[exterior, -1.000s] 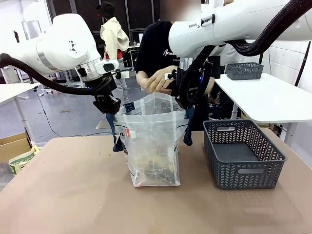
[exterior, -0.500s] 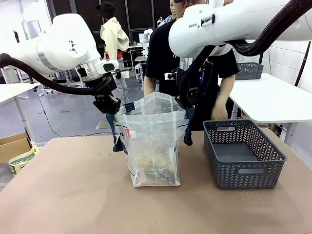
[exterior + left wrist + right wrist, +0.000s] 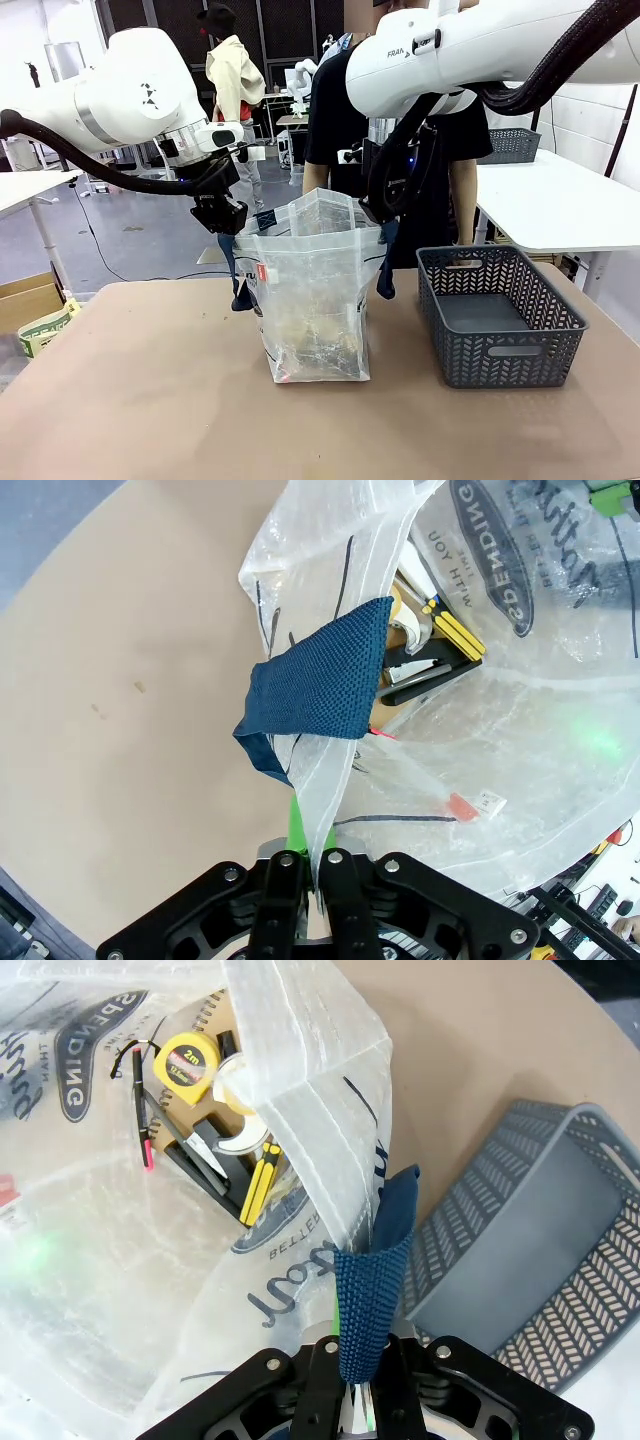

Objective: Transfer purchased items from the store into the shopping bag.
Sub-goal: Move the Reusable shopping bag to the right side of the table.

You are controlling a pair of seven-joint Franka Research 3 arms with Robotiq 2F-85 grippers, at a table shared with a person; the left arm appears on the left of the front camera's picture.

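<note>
1. Person's hands have moved: a second ago both were over the bag mouth, then one reached toward the basket. Now the person (image 3: 335,120) stands straight at upper centre, one arm hanging down behind the basket. Arms and bag are unchanged.
2. shopping bag (image 3: 310,300) stands upright at centre of the brown table (image 3: 150,400) with its mouth held open. It is translucent white film with a dark blue oval logo and navy mesh straps (image 3: 325,675).
3. left gripper (image 3: 232,228), left of centre, is clenched on the bag's left rim. The left wrist view shows the film pinched between its green pads (image 3: 308,858), with the strap hanging just past them.
4. right gripper (image 3: 383,225), right of centre, is clenched on the right rim. The right wrist view shows the navy strap and film pinched together (image 3: 355,1350).
5. purchased items (image 3: 315,340) lie in a heap on the bag's floor. In the right wrist view's upper left are a yellow tape measure (image 3: 187,1060), a pen (image 3: 140,1110) with a pink end, and yellow-and-black tools (image 3: 258,1180) on brown card.
6. basket (image 3: 500,350), dark grey lattice, sits lower right just beside the bag, not touching it, with its grey floor showing.
</note>
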